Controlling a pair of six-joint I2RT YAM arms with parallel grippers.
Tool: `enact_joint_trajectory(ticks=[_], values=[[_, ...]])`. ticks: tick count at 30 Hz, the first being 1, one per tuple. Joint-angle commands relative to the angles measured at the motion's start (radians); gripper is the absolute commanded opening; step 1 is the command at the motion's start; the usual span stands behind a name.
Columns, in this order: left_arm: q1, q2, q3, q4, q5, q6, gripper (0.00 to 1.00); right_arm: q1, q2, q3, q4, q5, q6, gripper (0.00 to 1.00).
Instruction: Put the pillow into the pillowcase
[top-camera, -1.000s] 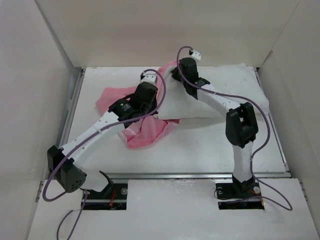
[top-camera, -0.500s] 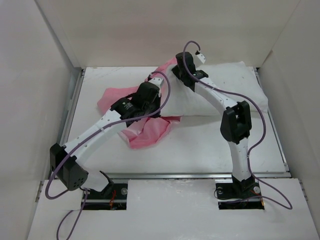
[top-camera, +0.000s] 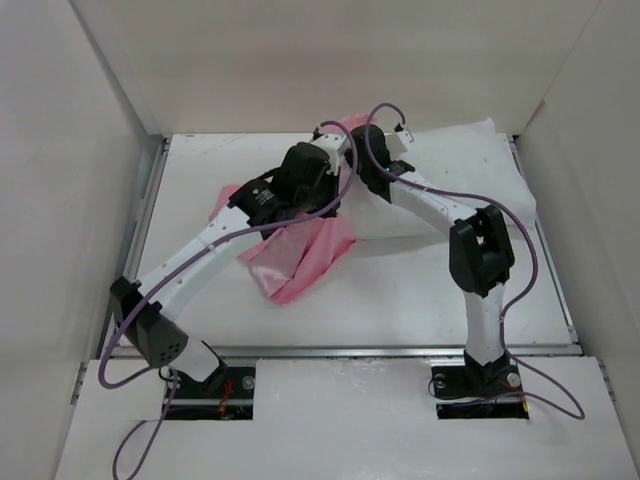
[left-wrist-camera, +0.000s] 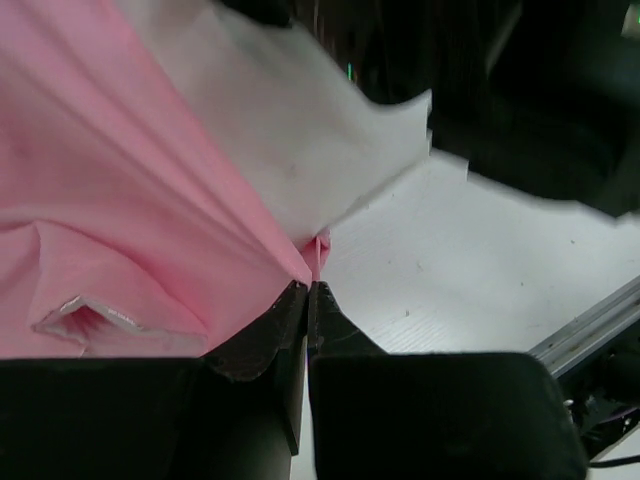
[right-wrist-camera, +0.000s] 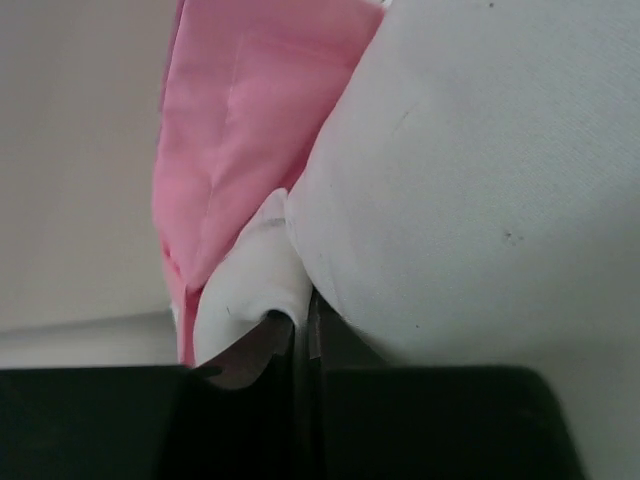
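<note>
Pillow, plump white rectangular cushion of plain fabric: pressed against the right gripper, bulging just above and right of its fingertips, a small white fold of its edge nipped between jaws closed tight. Pillowcase, thin pink satin sleeve: bunched left of the left gripper, a narrow pink pleat caught at the very tips of jaws closed flat together; pillow corner just beyond those tips, not yet inside, as far as can be judged. Likely trouble: slippery satin sliding out of so shallow a pinch under any pull; small pillow fold escaping likewise; opening collapsing, with only 1 edge held; 2 wrists crowded close, purple cables liable to snag. No brand, label or writing readable anywhere.
</note>
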Motion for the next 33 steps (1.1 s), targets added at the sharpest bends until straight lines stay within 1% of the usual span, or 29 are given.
enact_joint_trajectory(ticks=[1, 2, 3, 4, 5, 6, 9, 10, 12, 13, 14, 15, 16, 19, 20, 22, 23, 24, 25, 27, 28, 29, 30, 31, 32, 33], values=[[-0.025, 0.090, 0.106, 0.089, 0.015, 0.029, 0.00, 0.032, -0.112, -0.194, 0.216, -0.097, -0.035, 0.16], [-0.016, 0.133, 0.120, 0.089, 0.015, 0.029, 0.00, 0.041, -0.169, -0.250, 0.268, -0.111, -0.093, 0.29], [-0.016, 0.148, 0.129, 0.100, 0.053, 0.029, 0.00, 0.041, -0.194, -0.288, 0.336, -0.125, -0.123, 0.43], [-0.016, 0.159, 0.130, 0.100, 0.073, 0.038, 0.00, 0.052, -0.214, -0.331, 0.357, -0.161, -0.157, 0.56], [-0.016, 0.159, 0.113, 0.112, 0.073, 0.038, 0.00, 0.052, -0.246, -0.331, 0.368, -0.187, -0.200, 0.86], [-0.016, 0.168, 0.099, 0.123, 0.073, 0.026, 0.00, 0.038, -0.260, -0.331, 0.354, -0.217, -0.311, 0.99], [-0.016, 0.129, 0.019, 0.153, 0.058, 0.009, 0.00, -0.001, -0.324, -0.307, 0.256, -0.252, -0.474, 1.00], [-0.005, 0.115, -0.001, 0.153, 0.044, 0.000, 0.00, -0.015, -0.341, -0.307, 0.189, -0.261, -0.505, 1.00], [-0.005, 0.084, -0.048, 0.163, 0.030, -0.011, 0.00, -0.084, -0.392, -0.317, 0.150, -0.342, -0.570, 1.00], [-0.005, 0.049, -0.065, 0.172, 0.006, -0.011, 0.00, -0.110, -0.407, -0.318, 0.123, -0.399, -0.666, 1.00], [0.006, 0.032, -0.082, 0.172, -0.009, -0.025, 0.00, -0.155, -0.419, -0.318, 0.095, -0.491, -0.709, 1.00], [0.006, 0.018, -0.114, 0.172, -0.025, -0.037, 0.00, -0.167, -0.429, -0.318, 0.071, -0.529, -0.766, 1.00], [0.006, -0.011, -0.131, 0.172, -0.039, -0.037, 0.00, -0.167, -0.441, -0.318, 0.008, -0.548, -0.897, 1.00], [0.016, -0.034, -0.183, 0.172, -0.077, -0.065, 0.00, -0.167, -0.441, -0.318, -0.051, -0.531, -1.019, 1.00], [0.016, -0.048, -0.183, 0.172, -0.088, -0.074, 0.00, -0.167, -0.441, -0.328, -0.074, -0.551, -1.079, 1.00], [0.016, -0.048, -0.192, 0.172, -0.103, -0.083, 0.00, -0.167, -0.432, -0.337, -0.074, -0.651, -1.136, 1.00], [0.016, -0.048, -0.193, 0.172, -0.112, -0.083, 0.00, -0.167, -0.412, -0.347, -0.074, -0.738, -1.164, 1.00], [0.016, -0.048, -0.193, 0.172, -0.112, -0.083, 0.00, -0.167, -0.397, -0.347, -0.074, -0.738, -1.174, 1.00], [0.016, -0.048, -0.193, 0.172, -0.112, -0.083, 0.00, -0.157, -0.378, -0.324, -0.074, -0.798, -1.184, 1.00], [0.016, -0.024, -0.162, 0.172, -0.123, -0.074, 0.00, -0.131, -0.308, -0.293, -0.086, -0.815, -1.220, 1.00], [0.016, -0.014, -0.153, 0.172, -0.132, -0.060, 0.00, -0.103, -0.279, -0.273, -0.095, -0.815, -1.230, 0.99], [0.016, 0.005, -0.131, 0.182, -0.151, -0.048, 0.00, -0.092, -0.212, -0.235, -0.108, -0.815, -1.260, 0.89], [0.016, 0.018, -0.119, 0.183, -0.151, -0.048, 0.00, -0.092, -0.177, -0.221, -0.108, -0.815, -1.260, 0.77], [0.026, 0.033, -0.102, 0.183, -0.180, -0.037, 0.00, -0.083, -0.142, -0.204, -0.124, -0.833, -1.260, 0.60], [0.026, 0.053, -0.049, 0.183, -0.195, -0.022, 0.00, -0.083, -0.113, -0.157, -0.141, -0.871, -1.260, 0.42], [0.026, 0.070, -0.016, 0.173, -0.207, -0.010, 0.00, -0.083, -0.094, -0.138, -0.154, -0.886, -1.260, 0.07]])
